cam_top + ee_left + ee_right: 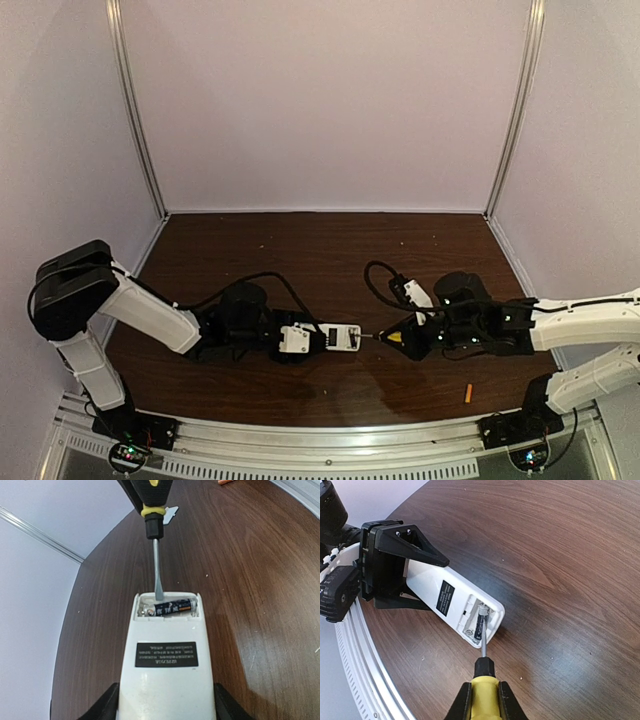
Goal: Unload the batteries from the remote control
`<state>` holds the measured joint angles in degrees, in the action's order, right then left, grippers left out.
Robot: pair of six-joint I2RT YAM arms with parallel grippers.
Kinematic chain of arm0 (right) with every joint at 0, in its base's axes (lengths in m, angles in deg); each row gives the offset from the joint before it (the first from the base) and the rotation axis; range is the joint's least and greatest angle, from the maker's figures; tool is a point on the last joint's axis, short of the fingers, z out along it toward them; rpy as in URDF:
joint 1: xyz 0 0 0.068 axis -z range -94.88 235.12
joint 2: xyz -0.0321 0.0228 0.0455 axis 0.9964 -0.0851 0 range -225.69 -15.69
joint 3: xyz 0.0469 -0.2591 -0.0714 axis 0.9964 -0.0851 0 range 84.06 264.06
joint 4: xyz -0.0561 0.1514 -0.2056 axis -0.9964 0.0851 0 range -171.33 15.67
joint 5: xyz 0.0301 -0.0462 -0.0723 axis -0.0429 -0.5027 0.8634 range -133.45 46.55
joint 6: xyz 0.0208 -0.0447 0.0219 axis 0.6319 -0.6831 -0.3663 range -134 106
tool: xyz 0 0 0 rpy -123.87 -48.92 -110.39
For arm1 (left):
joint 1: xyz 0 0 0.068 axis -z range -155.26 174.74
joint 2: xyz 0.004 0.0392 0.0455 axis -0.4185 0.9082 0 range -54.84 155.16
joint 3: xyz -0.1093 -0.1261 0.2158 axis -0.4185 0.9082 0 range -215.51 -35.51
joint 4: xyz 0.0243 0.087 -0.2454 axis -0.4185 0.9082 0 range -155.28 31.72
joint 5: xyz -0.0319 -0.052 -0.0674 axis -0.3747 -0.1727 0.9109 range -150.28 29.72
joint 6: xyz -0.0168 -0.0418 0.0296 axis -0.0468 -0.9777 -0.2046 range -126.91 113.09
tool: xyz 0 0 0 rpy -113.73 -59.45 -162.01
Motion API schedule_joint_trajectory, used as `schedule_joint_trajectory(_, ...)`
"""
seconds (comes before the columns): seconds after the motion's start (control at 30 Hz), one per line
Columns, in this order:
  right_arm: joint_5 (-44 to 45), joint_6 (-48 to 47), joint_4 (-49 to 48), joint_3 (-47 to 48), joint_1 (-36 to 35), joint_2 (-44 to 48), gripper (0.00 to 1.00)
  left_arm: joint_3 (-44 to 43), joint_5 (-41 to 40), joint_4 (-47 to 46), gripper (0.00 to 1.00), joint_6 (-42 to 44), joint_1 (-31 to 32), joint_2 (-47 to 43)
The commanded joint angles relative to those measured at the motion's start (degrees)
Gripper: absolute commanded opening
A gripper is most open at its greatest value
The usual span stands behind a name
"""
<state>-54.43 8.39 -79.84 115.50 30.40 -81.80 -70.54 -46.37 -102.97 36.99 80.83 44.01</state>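
The white remote control [165, 655] lies back up, its battery recess open at the far end. My left gripper [166, 702] is shut on its sides; it also shows in the top view [290, 340] and the right wrist view [395, 565]. One dark battery [172, 606] lies crosswise in the recess [480, 622]. My right gripper [485, 700] is shut on a yellow-handled screwdriver [485, 687], whose tip rests in the recess against the dark battery. An orange battery [467, 392] lies loose on the table near the right arm's base.
A small white cover piece [170, 515] lies on the table beyond the screwdriver. The dark wooden table [300, 250] is walled on three sides. A metal rail [320, 440] runs along the near edge.
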Motion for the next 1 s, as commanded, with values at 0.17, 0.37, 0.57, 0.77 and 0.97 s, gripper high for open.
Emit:
schedule_joint_trajectory(0.17, -0.82, -0.87, -1.32, 0.09, 1.36, -1.96, 0.0, 1.01, 1.62, -3.53, 0.0, 0.76, 0.28, -2.41)
schedule_joint_trajectory(0.37, -1.37, -1.07, -3.34, 0.28, 1.54, -2.67, 0.0, 1.1, 2.06, -3.45, 0.0, 0.76, 0.42, -2.49)
schedule_joint_trajectory(0.57, -1.39, -1.29, -3.86, 0.36, 1.89, -3.14, 0.0, 1.1, 2.38, -3.35, 0.0, 0.85, 0.5, -2.62)
schedule_joint_trajectory(0.77, -2.31, -2.18, -4.4, -0.01, 2.48, -3.33, 0.0, 1.35, 3.03, -3.35, 0.0, 0.95, 0.57, -2.99)
schedule_joint_trajectory(0.97, -4.23, -3.97, -5.73, -0.97, 2.92, -3.46, 0.0, 1.53, 4.02, -3.0, 0.0, 1.01, 0.59, -3.3)
